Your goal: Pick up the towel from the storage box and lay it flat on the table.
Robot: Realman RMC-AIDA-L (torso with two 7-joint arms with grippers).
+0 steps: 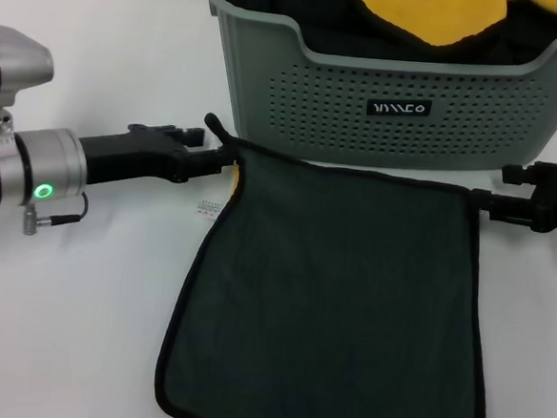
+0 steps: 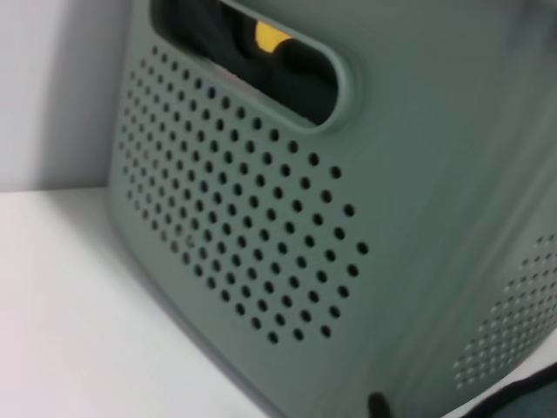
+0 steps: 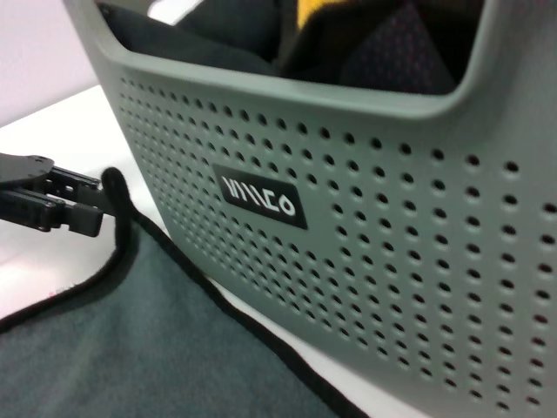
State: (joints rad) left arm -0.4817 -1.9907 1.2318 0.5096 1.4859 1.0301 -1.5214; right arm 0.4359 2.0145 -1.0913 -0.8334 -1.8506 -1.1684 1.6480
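Lying spread on the white worktop [image 1: 79,329] before the storage box [image 1: 400,108], the towel [image 1: 334,309] is stretched between both arms. The left claw [image 1: 215,159] is opening at one far corner, the right claw [image 1: 478,199] at the other.

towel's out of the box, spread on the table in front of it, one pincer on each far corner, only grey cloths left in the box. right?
Not quite: the head view shows yellow cloths left in the storage box. The rest holds: the towel is spread on the table, left pincer and right pincer on its far corners.
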